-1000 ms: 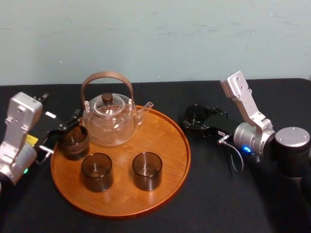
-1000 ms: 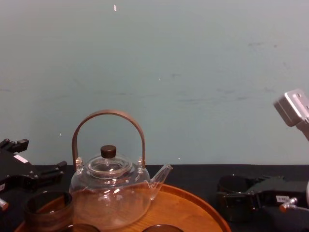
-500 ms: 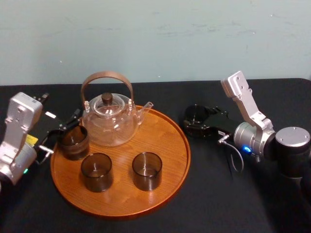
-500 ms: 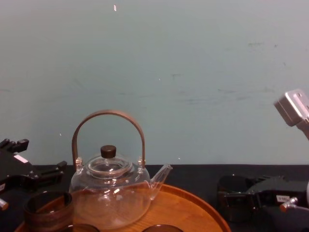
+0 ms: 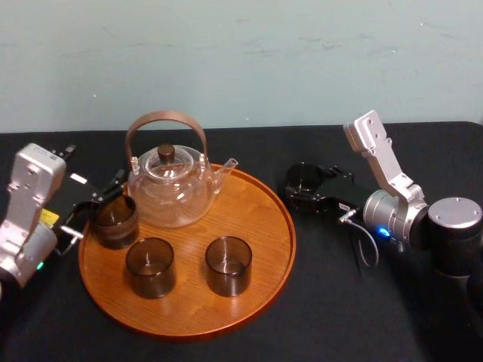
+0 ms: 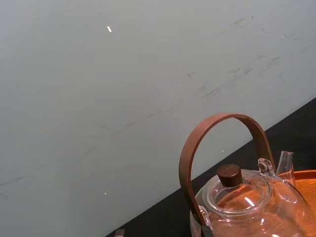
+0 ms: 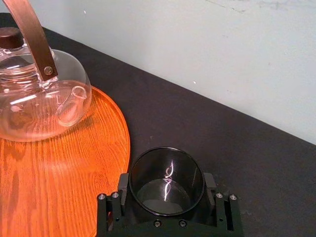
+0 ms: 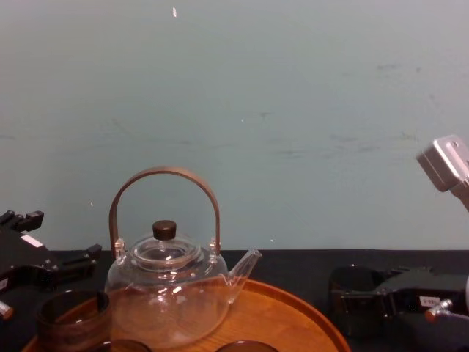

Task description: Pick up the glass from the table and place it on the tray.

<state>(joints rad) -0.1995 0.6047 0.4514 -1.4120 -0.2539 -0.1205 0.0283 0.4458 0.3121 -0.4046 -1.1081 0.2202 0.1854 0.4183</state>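
Note:
A dark smoked glass (image 5: 305, 179) stands on the black table (image 5: 339, 302), just right of the round wooden tray (image 5: 264, 219). My right gripper (image 5: 306, 190) reaches in low from the right and is shut on it. In the right wrist view the glass (image 7: 166, 180) sits between the two black fingers (image 7: 123, 186), which press on its sides. The chest view shows the same glass (image 8: 350, 283) in the right gripper (image 8: 359, 299) at the lower right. My left gripper (image 5: 102, 207) rests open at the tray's left edge, beside another dark glass (image 5: 115, 220).
A glass teapot (image 5: 167, 188) with a brown hoop handle stands at the back of the tray. Two more dark glasses (image 5: 150, 266) (image 5: 228, 265) stand on the tray's front half. The tray's right edge is bare wood. A pale wall closes off the table's far edge.
The right gripper's fingers have closed in against the glass. Glass, tray items and left arm have not moved.

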